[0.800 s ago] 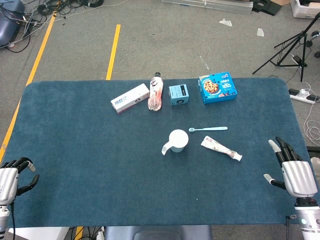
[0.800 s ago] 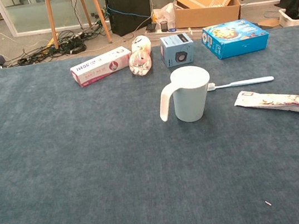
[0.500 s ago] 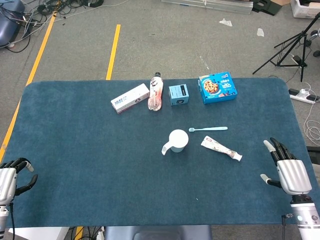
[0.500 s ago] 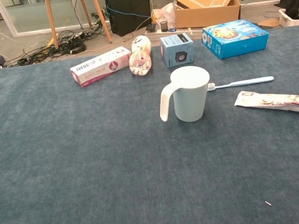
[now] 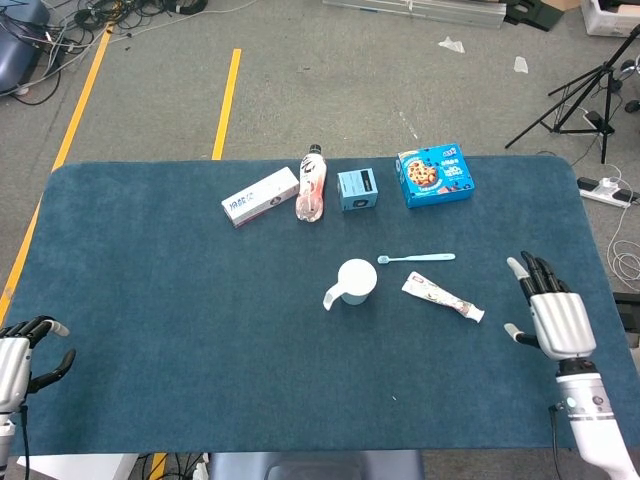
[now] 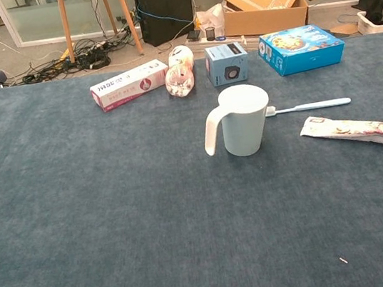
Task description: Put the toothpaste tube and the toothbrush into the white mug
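A white mug (image 5: 357, 281) is seen upright near the middle of a blue-covered counter (image 5: 180, 330), its handle turned toward the robot's left. A toothbrush (image 5: 417, 258) lies flat just behind and to the right of the mug, its head toward the mug; in the chest view the head appears almost at the mug's rim, though contact cannot be confirmed. A toothpaste tube (image 5: 443, 298) lies flat on the cloth to the right of the mug, clear of it, its cap end pointing toward the right hand.

The right hand (image 5: 550, 312) is held over the right part of the counter, fingers spread and extended, nothing in it; it is near the tube's cap end but apart from it. The left hand (image 5: 18, 352) is seen at the near left corner, well away from the task items, fingers loosely curled and holding nothing. Neither hand appears in the chest view.

Neither item is in the mug, so the task is judged to be at its opening step: the approach to the first pick, most likely the tube. The next move would call for the right hand to be brought over the tube and lowered so that the flat body can be pinched off the soft cloth.

Along the far edge, a pink-and-white carton (image 5: 260, 197), a bottle on its side (image 5: 312, 187), a small blue box (image 5: 357, 189) and a blue biscuit box (image 5: 434, 175) are set out.
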### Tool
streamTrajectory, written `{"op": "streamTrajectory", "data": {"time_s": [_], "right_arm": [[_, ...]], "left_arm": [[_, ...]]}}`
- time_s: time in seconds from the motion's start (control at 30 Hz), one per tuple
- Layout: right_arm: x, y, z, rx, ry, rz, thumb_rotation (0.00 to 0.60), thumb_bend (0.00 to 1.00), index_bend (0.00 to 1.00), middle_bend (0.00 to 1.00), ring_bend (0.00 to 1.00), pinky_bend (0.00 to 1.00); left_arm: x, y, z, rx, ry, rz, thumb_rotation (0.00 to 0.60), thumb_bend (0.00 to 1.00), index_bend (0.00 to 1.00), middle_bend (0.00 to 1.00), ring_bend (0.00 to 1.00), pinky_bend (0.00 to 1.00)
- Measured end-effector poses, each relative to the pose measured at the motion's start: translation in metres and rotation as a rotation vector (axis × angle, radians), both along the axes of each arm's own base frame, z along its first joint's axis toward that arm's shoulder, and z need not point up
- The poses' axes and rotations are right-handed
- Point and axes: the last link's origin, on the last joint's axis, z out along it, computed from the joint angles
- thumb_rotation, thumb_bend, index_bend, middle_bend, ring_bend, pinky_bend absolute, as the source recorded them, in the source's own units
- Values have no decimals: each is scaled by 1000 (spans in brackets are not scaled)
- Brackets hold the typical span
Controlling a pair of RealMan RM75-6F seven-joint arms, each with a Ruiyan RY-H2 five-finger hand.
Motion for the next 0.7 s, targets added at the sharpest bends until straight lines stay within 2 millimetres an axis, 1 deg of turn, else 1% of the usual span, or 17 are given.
{"op": "streamTrajectory", "data": {"time_s": [0.1, 0.2, 0.4, 0.7], "right_arm": [[3, -9, -6, 6, 38, 1, 600, 46, 60, 0, 1, 271], [5, -19, -19, 20, 73, -7, 600, 41, 49, 0, 0, 251], [4, -36, -45, 63, 96, -23, 600, 39, 35, 0, 0, 214], [4, -54, -78, 115, 110, -22, 600, 39, 34, 0, 0, 209]], "left_arm": [[1, 0, 1, 3, -4, -3, 600, 289, 396, 419, 432, 445], [-1, 0, 3, 9, -2, 3, 600, 289, 375, 419, 433, 446], [-3, -1, 9, 29, -15, 10, 600, 289, 374, 421, 435, 446], [-3, -2, 13, 37, -22, 12, 600, 289, 374, 429, 440, 446]]}}
